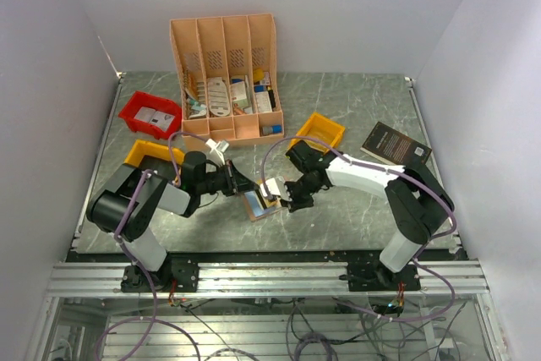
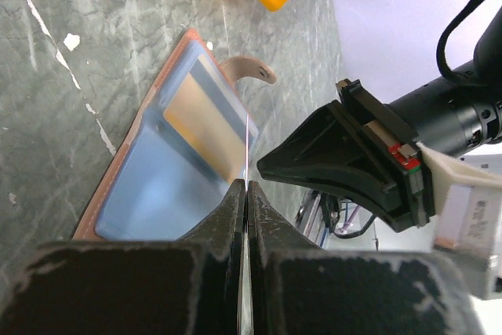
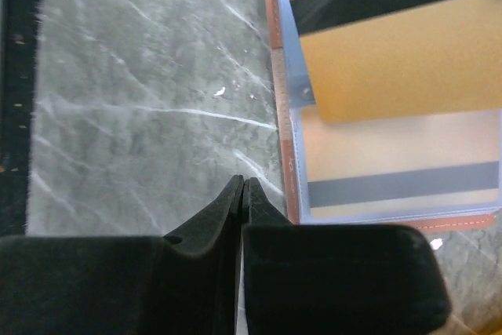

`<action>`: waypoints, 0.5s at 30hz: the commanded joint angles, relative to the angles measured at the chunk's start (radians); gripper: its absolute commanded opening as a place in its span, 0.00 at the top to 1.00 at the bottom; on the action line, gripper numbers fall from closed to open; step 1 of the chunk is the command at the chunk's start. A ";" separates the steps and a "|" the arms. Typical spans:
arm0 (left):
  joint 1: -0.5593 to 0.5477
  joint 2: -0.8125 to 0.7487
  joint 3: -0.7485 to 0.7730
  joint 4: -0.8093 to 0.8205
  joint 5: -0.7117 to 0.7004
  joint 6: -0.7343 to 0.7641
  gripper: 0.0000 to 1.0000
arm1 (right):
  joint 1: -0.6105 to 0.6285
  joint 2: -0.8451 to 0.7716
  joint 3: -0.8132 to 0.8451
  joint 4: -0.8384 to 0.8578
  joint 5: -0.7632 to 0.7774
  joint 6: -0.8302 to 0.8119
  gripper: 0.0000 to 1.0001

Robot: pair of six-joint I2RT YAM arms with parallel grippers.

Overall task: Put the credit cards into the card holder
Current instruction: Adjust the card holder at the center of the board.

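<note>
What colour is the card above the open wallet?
The card is golden tan with a black stripe, clearest in the right wrist view.

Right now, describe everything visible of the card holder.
The card holder is a tan-brown, leather-like wallet lying open and flat on the marble table, with stitched edges, bluish clear pockets and a strap tab. One striped card sits inside a pocket. The left gripper holds a gold card just over it. The right gripper has its shut tips at the holder's edge, contact unclear.
</note>
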 commanded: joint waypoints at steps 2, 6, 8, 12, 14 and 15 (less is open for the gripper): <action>-0.003 0.026 -0.047 0.203 -0.029 -0.105 0.93 | -0.076 -0.033 0.088 -0.135 -0.236 -0.059 1.00; -0.005 0.052 -0.092 0.312 -0.062 -0.158 0.93 | -0.138 -0.070 0.059 -0.031 -0.207 0.043 0.91; -0.006 0.061 -0.100 0.320 -0.076 -0.159 0.93 | -0.147 -0.098 0.013 0.066 -0.137 0.101 0.75; -0.009 0.080 -0.099 0.327 -0.086 -0.161 0.93 | -0.146 -0.126 -0.068 0.201 -0.046 0.141 0.52; -0.009 0.083 -0.095 0.321 -0.090 -0.159 0.93 | -0.146 -0.101 -0.061 0.203 -0.025 0.148 0.51; -0.010 0.086 -0.094 0.318 -0.093 -0.157 0.93 | -0.146 -0.089 -0.055 0.200 -0.019 0.152 0.51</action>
